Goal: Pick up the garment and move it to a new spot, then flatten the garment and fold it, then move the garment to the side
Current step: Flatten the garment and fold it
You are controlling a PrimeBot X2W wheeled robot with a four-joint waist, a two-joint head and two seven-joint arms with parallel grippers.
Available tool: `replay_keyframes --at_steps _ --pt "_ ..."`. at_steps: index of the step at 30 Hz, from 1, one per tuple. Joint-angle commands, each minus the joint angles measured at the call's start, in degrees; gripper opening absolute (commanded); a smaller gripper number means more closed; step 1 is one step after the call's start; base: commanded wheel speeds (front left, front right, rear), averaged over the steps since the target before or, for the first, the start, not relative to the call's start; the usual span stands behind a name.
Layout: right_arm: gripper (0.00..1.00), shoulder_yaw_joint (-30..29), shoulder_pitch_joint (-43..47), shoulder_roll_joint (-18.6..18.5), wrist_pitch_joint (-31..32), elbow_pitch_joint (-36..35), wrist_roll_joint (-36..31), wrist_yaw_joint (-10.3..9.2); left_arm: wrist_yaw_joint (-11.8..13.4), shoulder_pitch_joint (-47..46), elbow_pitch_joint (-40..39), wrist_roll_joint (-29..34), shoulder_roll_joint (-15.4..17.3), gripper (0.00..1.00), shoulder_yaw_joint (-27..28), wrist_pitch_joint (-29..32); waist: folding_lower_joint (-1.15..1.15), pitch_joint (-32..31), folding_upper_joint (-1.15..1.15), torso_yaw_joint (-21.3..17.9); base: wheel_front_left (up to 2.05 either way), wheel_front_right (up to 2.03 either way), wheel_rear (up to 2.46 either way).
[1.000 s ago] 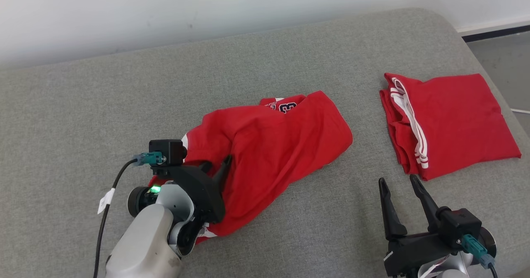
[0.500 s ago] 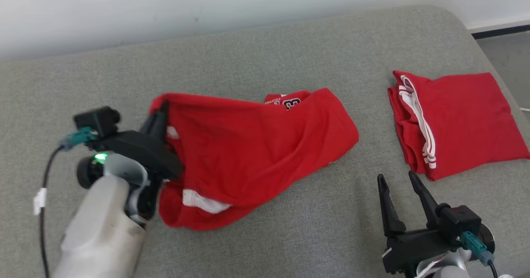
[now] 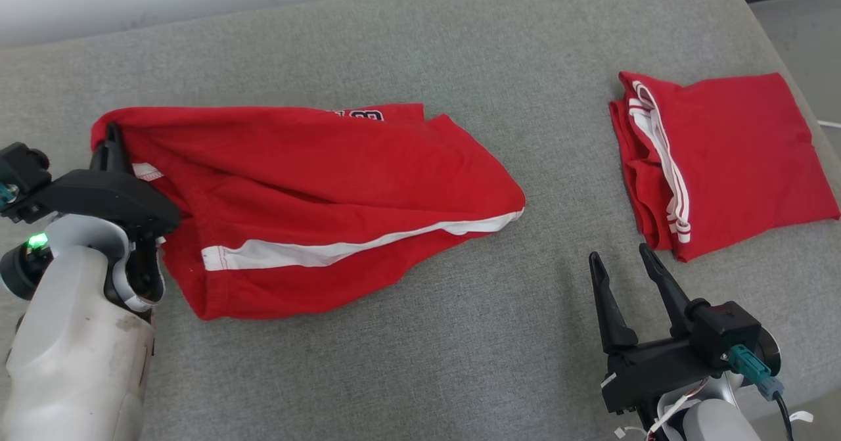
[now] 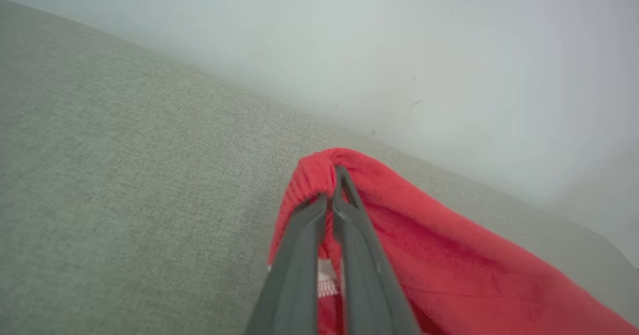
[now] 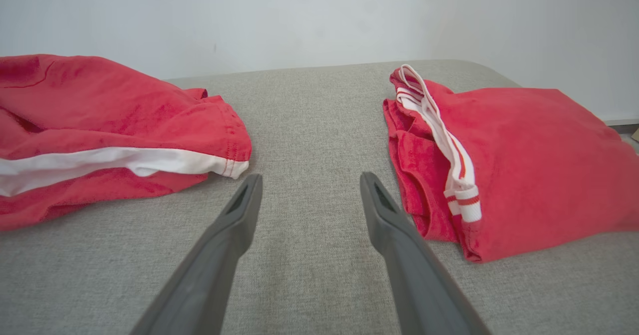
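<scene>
Relocating step, likely: left gripper (image 3: 110,140) jaws pinch edge of red shorts (image 3: 328,191), left of folded garment (image 3: 736,158); right gripper (image 3: 621,254) jaws spread. Next: release, flatten.

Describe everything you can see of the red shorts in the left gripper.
The red shorts look like soft knit cloth, with a white side stripe and dark print on the far edge. They lie wrinkled and stretched sideways on the grey cushion, unfolded. The left gripper is shut on their left end, bunching it.
</scene>
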Motion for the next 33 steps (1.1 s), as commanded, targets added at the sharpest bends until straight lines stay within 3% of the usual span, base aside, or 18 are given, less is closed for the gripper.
replay_keyframes --at_steps 1,6,7,8,17,24,29,33 --pt "1.0 0.13 -0.43 -0.18 -0.07 -0.37 -0.04 -0.15 0.85 -0.76 0.67 0.07 0.27 0.0 0.43 -0.78 -0.01 1.21 -0.01 -0.81 0.0 0.0 0.0" --pt "1.0 0.08 -0.61 -0.62 0.11 -0.47 0.19 -0.15 1.18 -1.71 2.39 1.11 0.06 0.0 0.21 -2.34 -0.01 1.61 -0.01 -0.68 0.0 0.0 0.0" --pt "1.0 0.04 -0.6 -0.64 0.17 -0.41 0.16 -0.15 1.37 -1.81 2.63 1.51 0.19 0.28 0.14 -2.56 -0.01 1.47 -0.01 -0.54 0.0 0.0 0.0" --pt "1.0 0.05 -0.59 -0.7 0.31 -0.33 0.16 -0.15 1.65 -1.86 2.77 1.92 0.3 1.0 -0.09 -2.97 -0.01 1.26 -0.01 -0.36 0.0 0.0 0.0" --pt "1.0 0.3 1.34 -1.47 0.73 0.18 0.55 -0.15 -1.86 3.1 3.77 4.1 -1.4 1.0 -2.42 -3.69 -0.01 -3.36 -0.01 2.06 0.0 0.0 0.0" --pt "1.0 -1.34 3.63 -2.38 1.54 -0.28 1.11 -0.15 -4.82 10.03 0.23 4.92 -2.81 1.0 -3.44 -3.77 -0.01 -7.52 -0.01 4.85 0.0 0.0 0.0" --pt "1.0 -2.61 4.73 -2.93 1.49 -0.83 1.22 -0.15 -5.02 16.37 -9.41 8.16 -3.86 1.0 -1.79 -3.72 -0.01 -9.6 -0.01 6.28 0.0 0.0 0.0" --pt "1.0 -2.8 4.94 -3.76 0.51 -1.23 0.75 -0.15 -4.96 24.48 -22.28 13.64 -4.85 1.0 0.97 -3.71 -0.01 -11.18 -0.01 7.32 0.0 0.0 0.0"
